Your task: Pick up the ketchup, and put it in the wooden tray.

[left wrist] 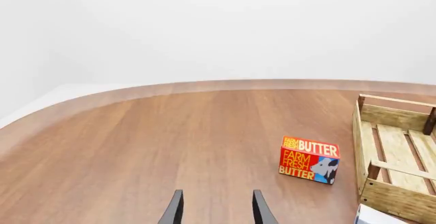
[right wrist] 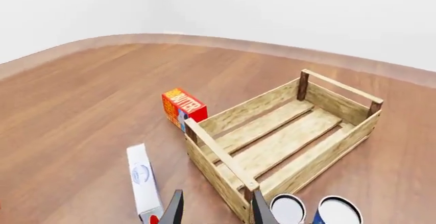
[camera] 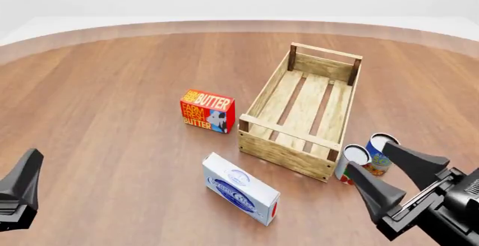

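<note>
The ketchup does not show in any view. The wooden tray (camera: 284, 153) lies right of centre, long side running away from me, and nothing is inside it; it also shows as the wooden tray (right wrist: 219, 155) and the wooden tray (left wrist: 398, 198) in the wrist views. My right gripper (camera: 396, 177) hovers open at the near right, close to the tray's near right corner, its fingers (right wrist: 171, 211) holding nothing. My left gripper (left wrist: 218, 211) is open over bare wood at the near left, seen as the left gripper (camera: 21, 187) in the front view.
A red butter box (camera: 207, 110) stands left of the tray. A white-and-blue box (camera: 239, 195) lies in front of the tray's near left corner. A red-and-green can (camera: 351, 163) and a blue can (camera: 380, 152) stand by the near right corner, just beyond my right fingers.
</note>
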Robot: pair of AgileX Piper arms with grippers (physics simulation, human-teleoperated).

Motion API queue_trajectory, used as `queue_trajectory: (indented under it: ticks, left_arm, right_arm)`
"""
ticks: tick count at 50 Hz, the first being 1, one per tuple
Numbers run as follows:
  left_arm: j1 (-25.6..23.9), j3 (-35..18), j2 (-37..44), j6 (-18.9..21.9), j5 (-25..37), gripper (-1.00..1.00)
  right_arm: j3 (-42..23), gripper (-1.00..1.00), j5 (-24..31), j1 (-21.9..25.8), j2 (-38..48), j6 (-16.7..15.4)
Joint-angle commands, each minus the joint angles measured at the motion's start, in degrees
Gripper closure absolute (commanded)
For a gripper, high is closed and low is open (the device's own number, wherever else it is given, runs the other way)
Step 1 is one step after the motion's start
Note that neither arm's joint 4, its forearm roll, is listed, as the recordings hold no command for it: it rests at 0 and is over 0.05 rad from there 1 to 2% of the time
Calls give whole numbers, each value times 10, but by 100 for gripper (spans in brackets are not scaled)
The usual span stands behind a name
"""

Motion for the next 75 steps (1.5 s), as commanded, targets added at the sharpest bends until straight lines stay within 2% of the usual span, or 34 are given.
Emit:
queue_trajectory:
  ticks: [1,6,11,14,15,16,19,24,35,38,43,49,57,59,63,65,75]
  left_arm:
    - [0,0,0,0,0,-100]
    - [0,0,0,0,0,-100]
    - [0,0,0,0,0,-100]
    - [0,0,0,0,0,-100]
    - [0,0,0,0,0,-100]
    - [0,0,0,0,0,-100]
    - [0,0,0,0,0,-100]
    - [0,0,0,0,0,-100]
    - [0,0,0,0,0,-100]
    - [0,0,0,0,0,-100]
    - [0,0,0,0,0,-100]
    - [0,0,0,0,0,-100]
    - [0,0,0,0,0,-100]
    - [0,0,0,0,0,-100]
    - [0,0,0,0,0,-100]
    - [0,0,0,0,0,-100]
    - [0,0,0,0,0,-100]
  right_arm:
    - [0,-100,-17,38,24,-9]
    - [0,-100,-50,50,63,-12]
    - [0,-100,-47,56,63,-8]
    - [-20,-100,-48,50,102,-18]
    - [-25,-100,-50,59,109,-11]
    - [-32,-100,-66,65,149,-19]
    - [-43,-100,-66,78,171,-17]
    - [-69,-100,-84,109,254,-17]
    - [-153,-100,-16,165,308,-22]
    - [-173,-100,4,183,310,-8]
    - [-206,-100,44,195,304,-8]
    - [-270,-100,88,243,346,-2]
    - [-339,-100,117,287,419,-8]
    - [-357,-100,125,302,431,0]
    - [-381,-100,134,305,453,-9]
    - [-396,-100,140,318,466,-2]
    - [-447,-100,157,346,509,-9]
